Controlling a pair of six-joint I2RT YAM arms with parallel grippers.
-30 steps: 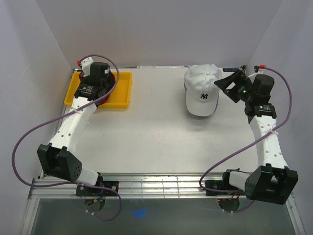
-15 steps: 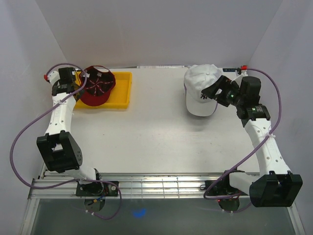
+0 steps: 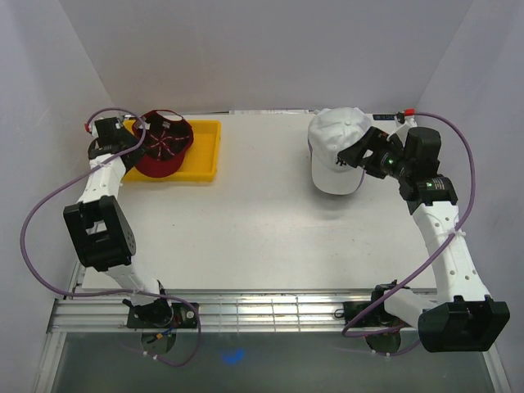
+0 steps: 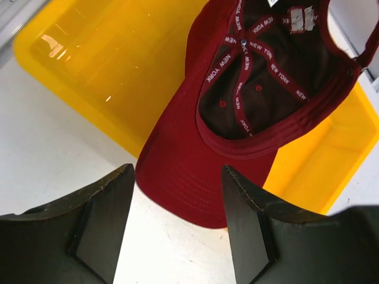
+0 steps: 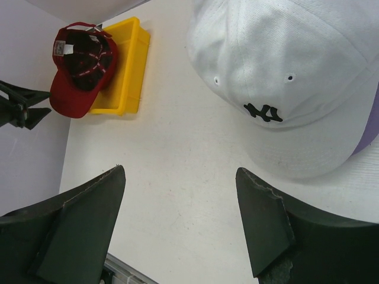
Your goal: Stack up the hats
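Note:
A dark red cap (image 3: 164,144) lies upside down in the yellow tray (image 3: 205,152) at the back left, its brim hanging over the tray's near-left wall. In the left wrist view, my left gripper (image 4: 177,171) is open and empty, with the red brim (image 4: 180,177) just beyond its fingertips. A white cap (image 3: 334,147) with a dark logo sits at the back right. A lavender edge (image 5: 370,121) shows under it. My right gripper (image 3: 354,155) is open and empty above the white cap's right side. The black and tan caps are out of view.
The left arm's wrist (image 3: 106,131) is close to the left wall. The right wrist view shows the table's near rail (image 5: 127,271) low in the frame. White walls close in the table at the back and on both sides.
My left gripper has swung off the tray to its left side, uncovering the red cap. My right gripper has moved left, above the white cap's side.

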